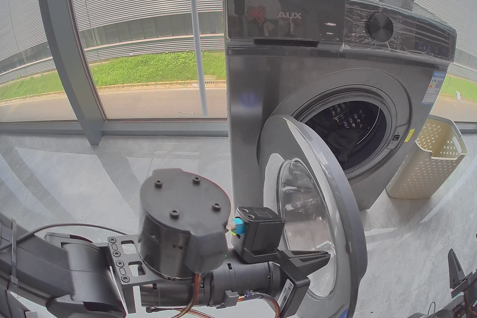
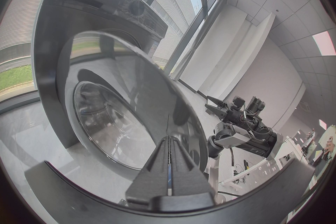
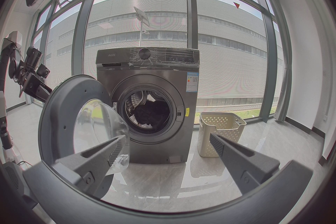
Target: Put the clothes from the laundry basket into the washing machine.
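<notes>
The grey washing machine [image 1: 258, 85] stands with its round door [image 1: 318, 170] swung wide open. Dark clothes [image 1: 343, 135] lie inside the drum [image 3: 152, 114]. To its right is the cream laundry basket [image 1: 432, 155], and no clothes show above its rim [image 3: 218, 118]. My left gripper [image 1: 325, 257] is shut with nothing in it. Its tips [image 2: 169, 138] sit right at the outer face of the door [image 2: 115, 95]. My right gripper [image 3: 166, 144] is open and empty, held back from the machine and facing it.
Tall window panes and a grey pillar [image 1: 64, 50] stand behind and to the left of the machine. Bare tiled floor [image 1: 99, 175] spreads to the left and in front. The basket sits close against the machine's right side.
</notes>
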